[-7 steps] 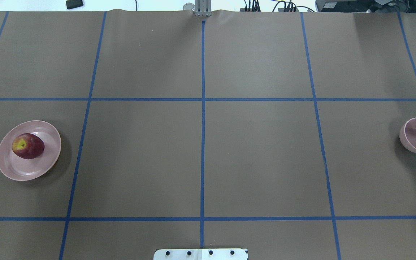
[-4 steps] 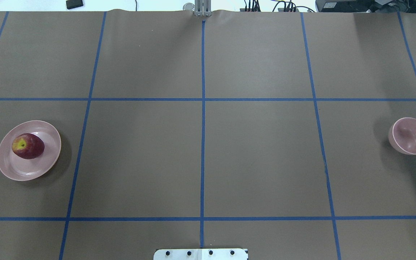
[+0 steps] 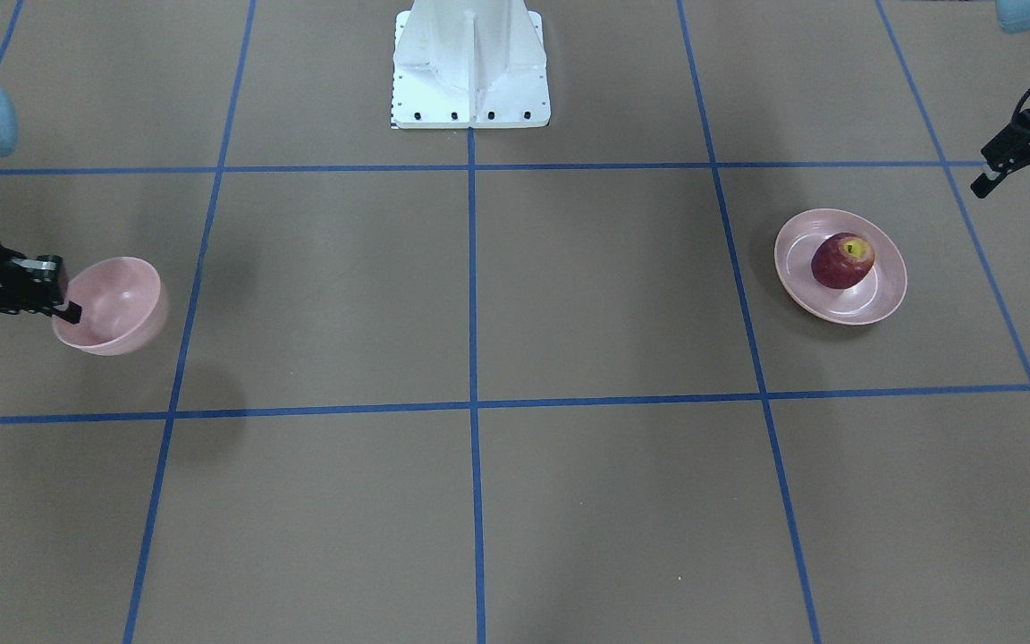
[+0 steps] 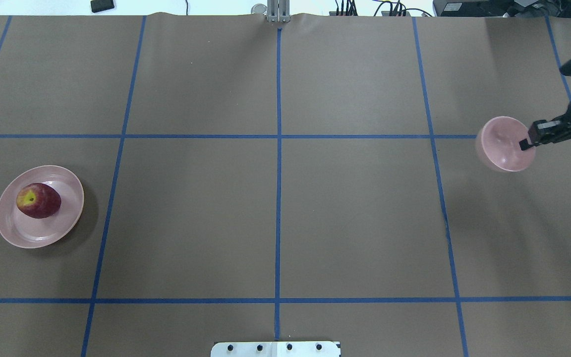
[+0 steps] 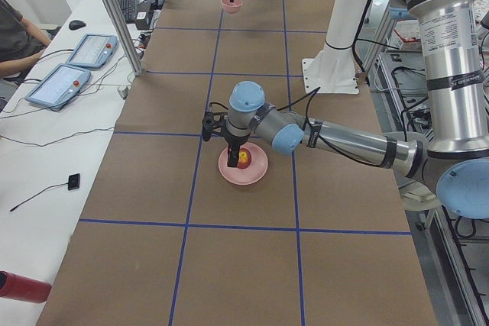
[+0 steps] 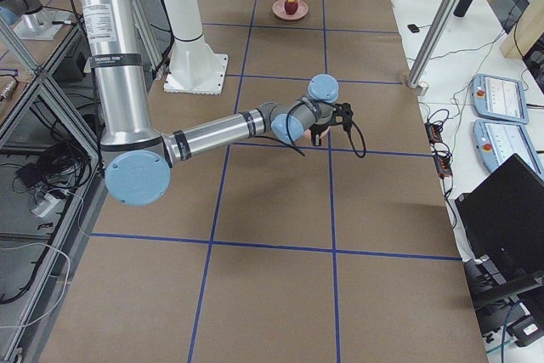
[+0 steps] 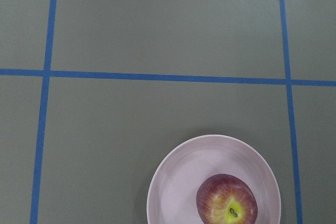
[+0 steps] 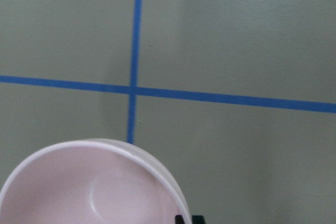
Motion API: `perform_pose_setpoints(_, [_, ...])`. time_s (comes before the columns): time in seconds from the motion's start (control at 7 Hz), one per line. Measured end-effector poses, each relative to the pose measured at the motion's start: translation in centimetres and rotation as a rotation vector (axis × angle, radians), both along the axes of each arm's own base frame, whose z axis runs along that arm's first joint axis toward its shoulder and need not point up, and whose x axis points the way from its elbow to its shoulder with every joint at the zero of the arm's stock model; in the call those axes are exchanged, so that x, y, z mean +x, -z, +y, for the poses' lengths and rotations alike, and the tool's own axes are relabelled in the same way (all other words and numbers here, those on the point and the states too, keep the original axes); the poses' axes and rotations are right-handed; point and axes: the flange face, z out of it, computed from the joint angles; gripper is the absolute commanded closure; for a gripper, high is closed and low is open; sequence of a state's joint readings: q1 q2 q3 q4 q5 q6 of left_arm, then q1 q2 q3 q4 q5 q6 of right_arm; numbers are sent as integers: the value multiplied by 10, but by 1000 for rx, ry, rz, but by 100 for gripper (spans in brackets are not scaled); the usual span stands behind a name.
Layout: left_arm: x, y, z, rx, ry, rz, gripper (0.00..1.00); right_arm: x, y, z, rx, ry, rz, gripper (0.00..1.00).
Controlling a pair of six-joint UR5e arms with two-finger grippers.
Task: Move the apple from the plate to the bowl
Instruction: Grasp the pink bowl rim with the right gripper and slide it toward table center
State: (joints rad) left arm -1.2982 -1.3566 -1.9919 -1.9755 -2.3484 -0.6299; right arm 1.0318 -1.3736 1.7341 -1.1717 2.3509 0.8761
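Where the robot's white base plate (image 3: 470, 103) is bolted down, the brown worktop (image 3: 604, 286) with its blue tape grid starts. A little farther out, on the robot's left, the left end effector (image 3: 1013, 186) hangs above the worktop with its two dark fingers spread and nothing between them. It is apart from the plate (image 3: 877, 291) and touches neither the plate nor the fruit.

The plate lies flat on the worktop. The apple (image 3: 843, 259) sits inside it, with its yellow stem patch turned upward.

Slightly farther from the base, and well apart from the plate across the whole width of the worktop, is the bowl (image 4: 501, 144) on the robot's right. It is tipped, so that its glossy hollow faces up and partly away from the middle of the worktop. The right end effector (image 4: 526, 144) pinches the bowl's rim on the outer side, with one fingertip showing inside the hollow. The bowl's base is clear of the worktop.

Farthest off, along the worktop's far edge, lie cables (image 4: 365, 7) and a small black device (image 4: 102, 5).
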Motion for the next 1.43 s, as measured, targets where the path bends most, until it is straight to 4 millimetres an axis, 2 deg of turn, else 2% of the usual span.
perform_pose_setpoints(0.29, [0, 3, -4, -4, 20, -5, 1, -128, 105, 4, -41, -57, 34, 100])
perform_pose_setpoints(0.43, [-1, 4, -7, -7, 44, -18, 1, -185, 154, 9, -58, -58, 70, 100])
perform_pose_setpoints(0.57, [-1, 3, -9, -13, 59, -30, 2, -233, 191, 9, -87, -66, 91, 100])
perform_pose_setpoints(0.71, [-1, 0, -11, -19, 70, -40, 2, -272, 211, 5, -112, -77, 107, 100])
perform_pose_setpoints(0.86, [-1, -1, -12, -21, 76, -45, 2, -305, 221, 2, -130, -73, 125, 100])
perform_pose_setpoints(1.0, [-1, -1, -12, -21, 78, -47, 2, -326, 220, 3, -142, -64, 143, 100])
perform_pose_setpoints(1.14, [-1, -1, -12, -22, 79, -47, 2, -334, 218, 3, -150, -60, 152, 100])
perform_pose_setpoints(1.29, [-1, -1, -12, -23, 80, -47, 2, -336, 216, 3, -154, -60, 156, 67])
perform_pose_setpoints(1.43, [-1, -2, -12, -26, 79, -47, 2, -336, 214, 2, -158, -61, 159, 29])
